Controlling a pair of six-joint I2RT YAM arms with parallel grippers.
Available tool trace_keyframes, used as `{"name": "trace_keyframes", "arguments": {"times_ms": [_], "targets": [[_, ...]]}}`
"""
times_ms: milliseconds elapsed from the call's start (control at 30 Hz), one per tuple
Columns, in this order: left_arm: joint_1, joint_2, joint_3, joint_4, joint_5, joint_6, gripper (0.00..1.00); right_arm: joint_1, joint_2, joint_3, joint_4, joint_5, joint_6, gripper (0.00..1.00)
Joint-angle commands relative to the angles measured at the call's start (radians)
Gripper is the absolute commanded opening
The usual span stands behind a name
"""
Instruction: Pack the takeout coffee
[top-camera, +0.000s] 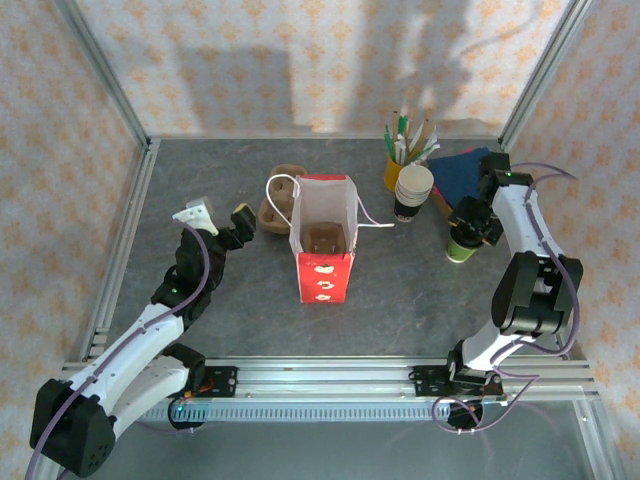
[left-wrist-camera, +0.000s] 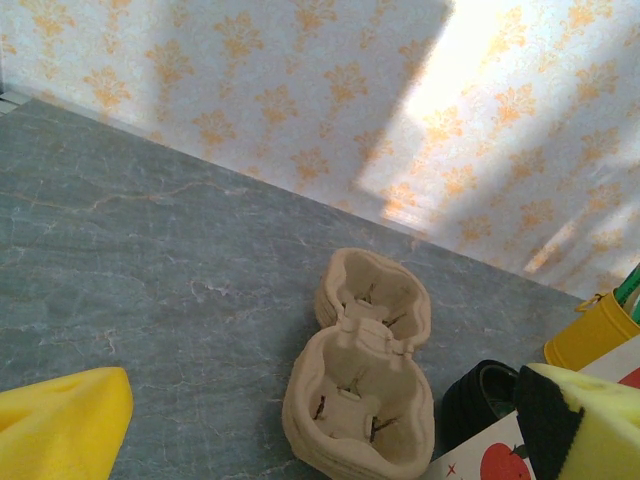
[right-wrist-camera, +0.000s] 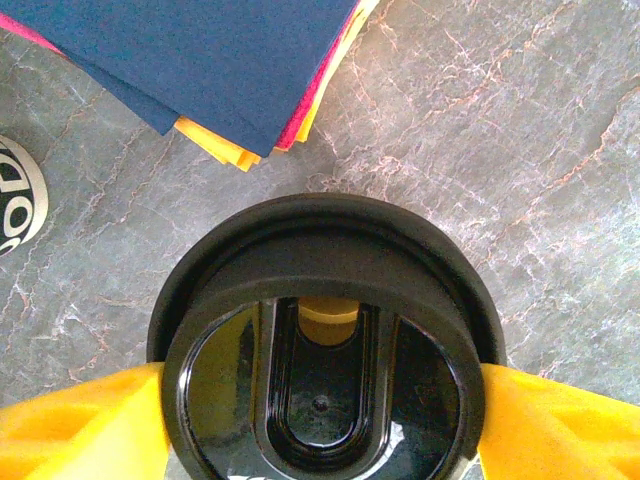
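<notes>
The takeout coffee (top-camera: 462, 247), a green paper cup with a black lid (right-wrist-camera: 320, 340), stands upright on the table at the right. My right gripper (top-camera: 468, 228) is lowered over it. In the right wrist view the yellow pads (right-wrist-camera: 80, 425) sit on both sides under the lid's rim, which hides whether they touch the cup wall; the gripper's midpoint (right-wrist-camera: 320, 420) lies over the lid. My left gripper (top-camera: 220, 215) hovers open at the left with nothing between its fingers (left-wrist-camera: 60, 420). The red paper bag (top-camera: 323, 270) stands open in the middle.
A stack of brown pulp cup carriers (left-wrist-camera: 365, 380) lies behind the bag, beside black lids (left-wrist-camera: 480, 400). A stack of lidless cups (top-camera: 413, 190), a yellow holder of stirrers (top-camera: 396, 170) and coloured napkins (right-wrist-camera: 200, 60) sit at the back right, close to the coffee.
</notes>
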Motion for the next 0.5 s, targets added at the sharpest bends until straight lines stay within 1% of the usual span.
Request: {"name": "trace_keyframes", "arguments": {"times_ms": [0, 167, 333, 467], "targets": [[0.006, 0.009, 0.017, 0.020, 0.009, 0.010, 0.99, -0.009, 0.029, 0.024, -0.027, 0.046, 0.001, 0.72], [0.006, 0.010, 0.020, 0.019, 0.015, 0.011, 0.99, -0.008, 0.047, 0.024, -0.042, 0.038, -0.010, 0.70], [0.005, 0.012, 0.020, 0.019, 0.005, 0.012, 0.99, -0.006, 0.057, -0.016, -0.042, 0.035, -0.020, 0.68], [0.006, 0.015, 0.021, 0.015, 0.000, 0.014, 0.99, 0.021, 0.067, -0.037, -0.051, 0.033, -0.027, 0.68]]}}
